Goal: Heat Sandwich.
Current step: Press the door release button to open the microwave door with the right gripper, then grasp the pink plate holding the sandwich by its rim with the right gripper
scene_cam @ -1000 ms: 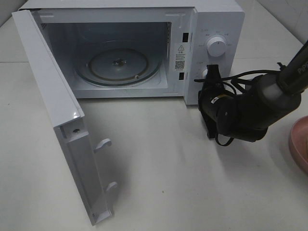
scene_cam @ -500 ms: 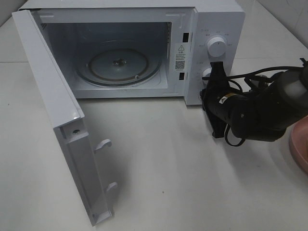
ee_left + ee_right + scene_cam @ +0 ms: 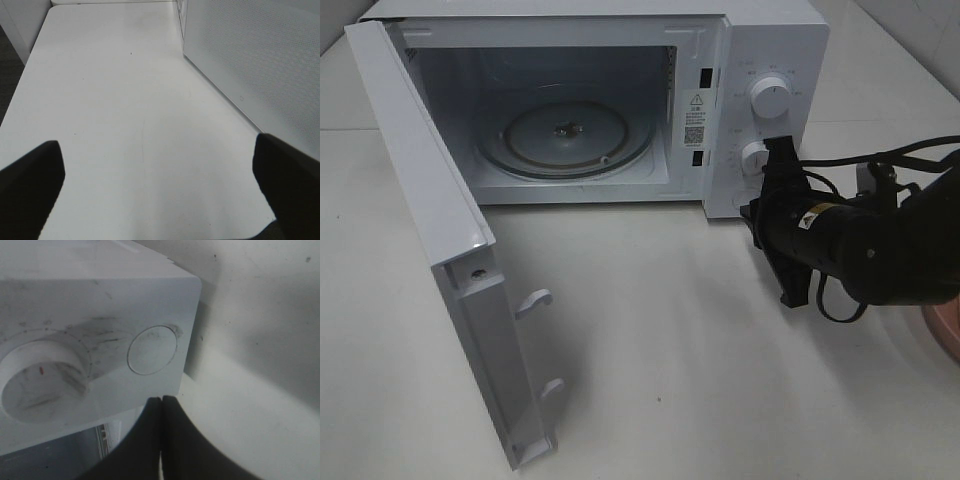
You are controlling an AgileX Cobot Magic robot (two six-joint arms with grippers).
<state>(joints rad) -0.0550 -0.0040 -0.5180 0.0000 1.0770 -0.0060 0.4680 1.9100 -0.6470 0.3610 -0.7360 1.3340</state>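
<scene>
Shifted rightward, black right gripper (image 3: 161, 401), pinched closed, sits by the white microwave's (image 3: 775, 40) round knob (image 3: 755, 157); left gripper (image 3: 157, 147) gapes wide.

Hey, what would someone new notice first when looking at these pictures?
The white microwave at the back of the table, its door swung wide open on the left and its glass turntable bare. Next, the black right gripper, jaws shut, close in front of the control panel by the lower knob.

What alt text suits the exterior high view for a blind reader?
A white microwave stands on a white table, door swung wide open, glass turntable bare. The shut right gripper sits by its control panel; a pink plate peeks in at right.
</scene>
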